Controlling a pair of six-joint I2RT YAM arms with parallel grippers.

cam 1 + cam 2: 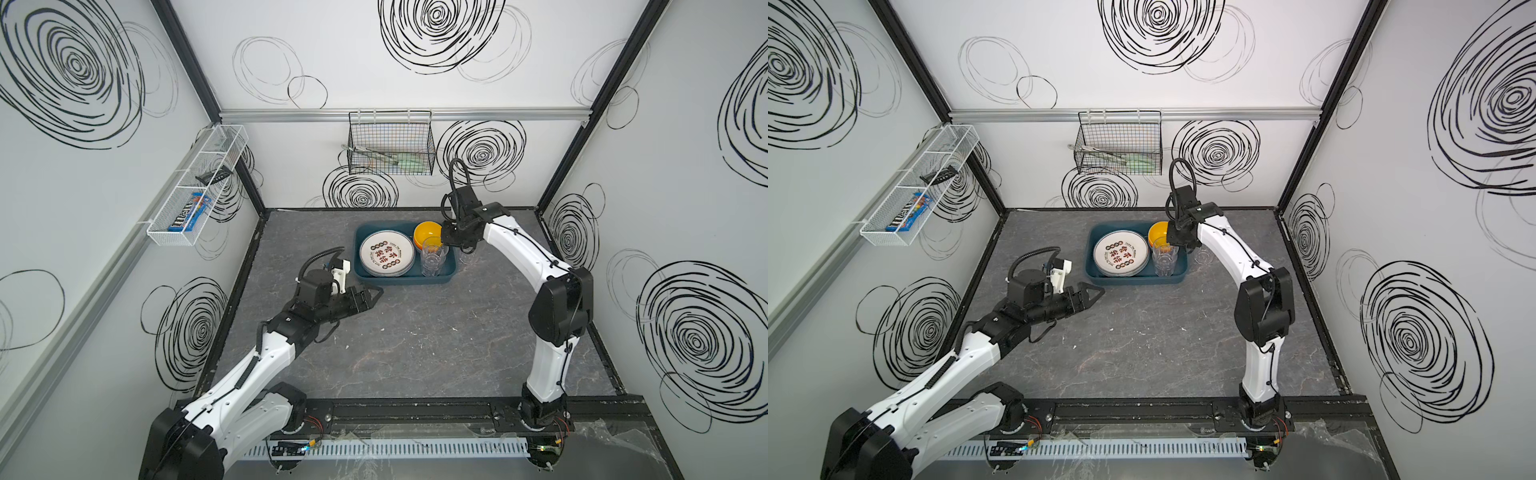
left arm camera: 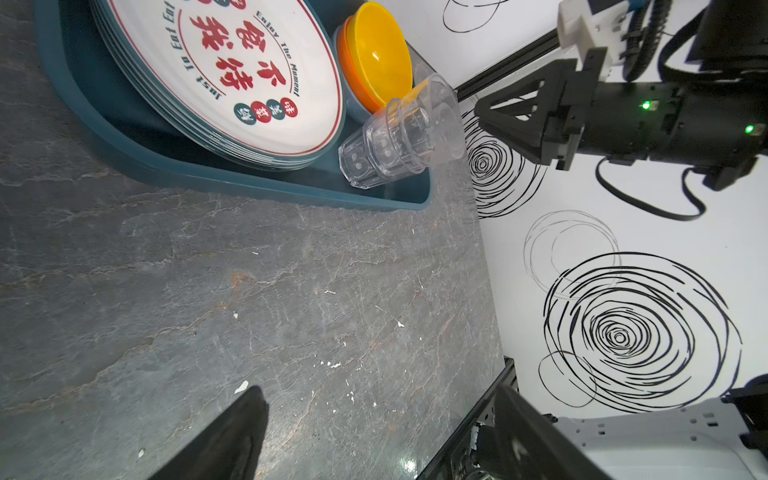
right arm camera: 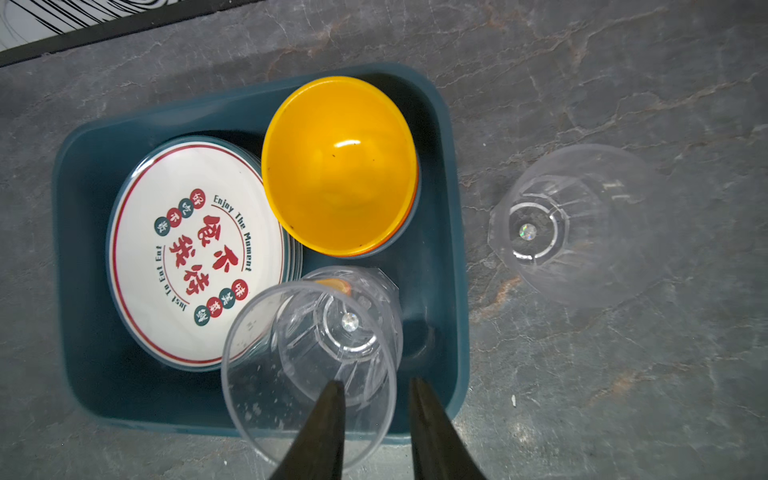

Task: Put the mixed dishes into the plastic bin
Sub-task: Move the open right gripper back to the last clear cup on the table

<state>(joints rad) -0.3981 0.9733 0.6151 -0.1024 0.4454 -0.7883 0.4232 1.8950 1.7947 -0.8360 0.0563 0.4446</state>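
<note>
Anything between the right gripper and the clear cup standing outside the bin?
Nothing visible but the low wall of the bin. The right gripper hangs over the stacked cups inside; the lone cup stands on bare table outside it.

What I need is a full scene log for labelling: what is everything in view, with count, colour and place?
plastic bin: one, dark teal, on the table toward the back.
plates: a stack, count unclear, white with dark rims, left side of the bin.
bowls: nested, yellow on top of orange, back right of the bin.
cup stack: nested, count unclear, clear, front right of the bin.
loose cup: one, clear, on the table right of the bin.
wire basket: one, black, back wall.
mesh shelf: one, white, left wall, holding a blue packet.
table: one, grey marbled.
left gripper: black, open, empty, near the bin's front left corner.
right gripper: black, open, straddling the cup stack's top rim.
</note>
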